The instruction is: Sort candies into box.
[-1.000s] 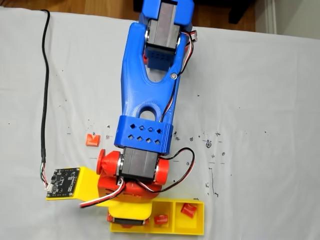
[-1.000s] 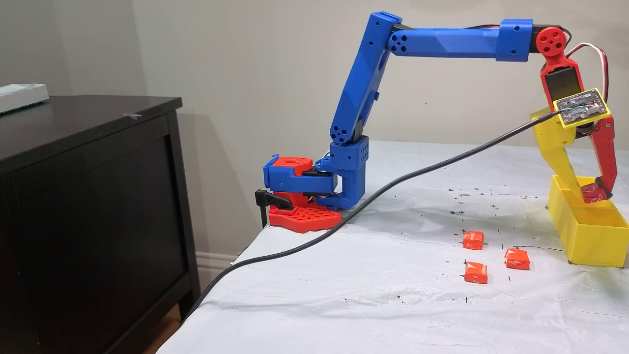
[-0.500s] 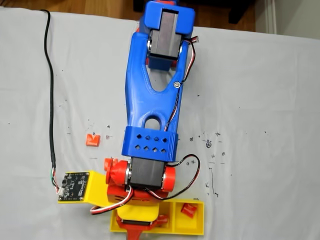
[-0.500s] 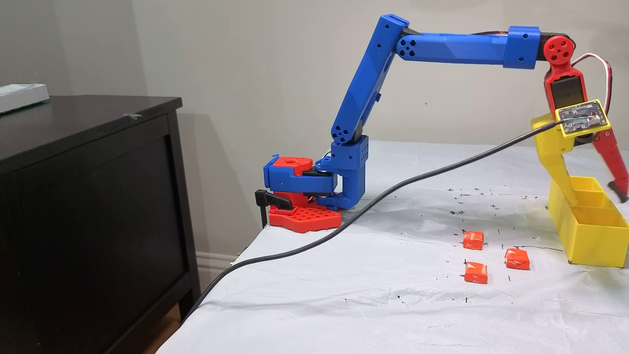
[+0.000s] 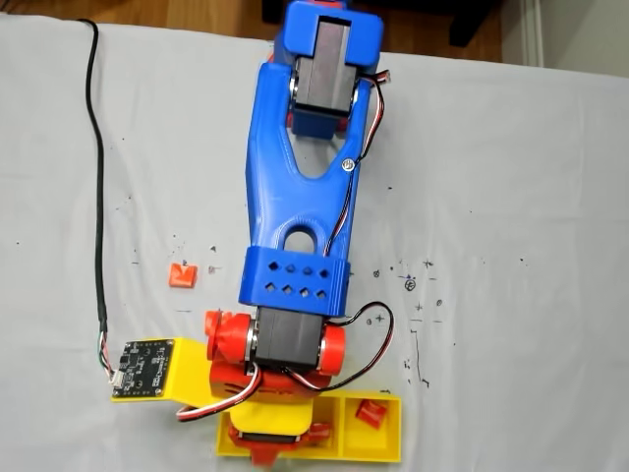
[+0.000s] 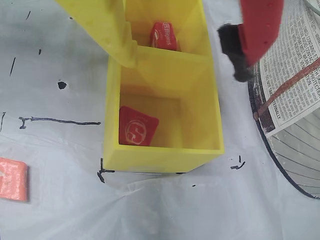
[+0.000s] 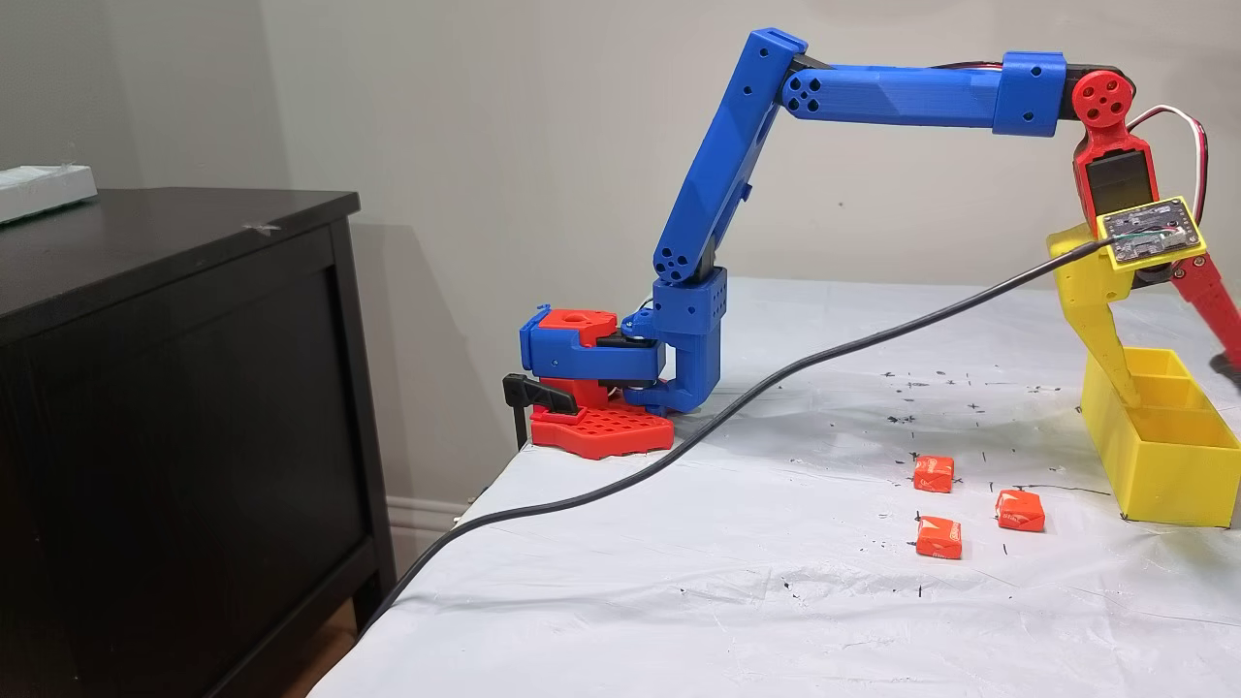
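The yellow box [image 6: 165, 159] lies under my gripper [image 6: 185, 67], which is open with nothing between its fingers. In the wrist view its yellow finger [image 6: 112, 27] hangs over the box's left wall and its red finger [image 6: 257, 30] is beyond the right wall. One red candy [image 6: 136, 126] lies in the nearest compartment and another candy [image 6: 163, 36] in the one behind it. In the side fixed view the gripper [image 7: 1178, 383] straddles the box [image 7: 1159, 470], and three candies [image 7: 933, 473] [image 7: 1020, 510] [image 7: 938, 537] lie on the white cloth left of it. From above, a candy [image 5: 371, 412] shows in the box's right compartment.
A black cable [image 7: 679, 436] runs from the wrist across the cloth and off the table's front left edge. The arm's base [image 7: 601, 388] sits at the table's back edge. A round thing with newsprint [image 6: 295, 95] lies right of the box. A dark cabinet [image 7: 175, 388] stands at left.
A second ago the gripper was shut on a candy above the box. Its fingers have since opened, the candy dropped in, and the wrist moved slightly. The red finger has moved in the last half second.
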`<state>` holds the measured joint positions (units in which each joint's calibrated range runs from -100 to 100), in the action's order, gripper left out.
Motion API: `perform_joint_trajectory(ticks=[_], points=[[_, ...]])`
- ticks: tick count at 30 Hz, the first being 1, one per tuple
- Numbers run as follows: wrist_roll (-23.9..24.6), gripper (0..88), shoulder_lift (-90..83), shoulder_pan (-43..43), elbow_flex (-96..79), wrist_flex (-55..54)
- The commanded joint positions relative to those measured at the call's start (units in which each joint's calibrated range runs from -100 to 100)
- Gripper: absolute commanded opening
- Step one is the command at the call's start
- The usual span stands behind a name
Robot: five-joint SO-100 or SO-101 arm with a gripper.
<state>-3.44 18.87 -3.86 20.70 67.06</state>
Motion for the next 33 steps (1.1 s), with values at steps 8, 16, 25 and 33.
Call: perform_joint_trajectory(ticks=[8, 16, 25, 33], points=[[-4.0, 0.2, -19.7, -2.7, -7.0, -0.3], [-8.1, 0.2, -30.3, -4.3, -20.5, 1.7], [-10.5, 0.2, -36.5, -8.8, -35.4, 1.3], [-13.7, 8.6, -39.4, -11.4, -46.6, 0.8]])
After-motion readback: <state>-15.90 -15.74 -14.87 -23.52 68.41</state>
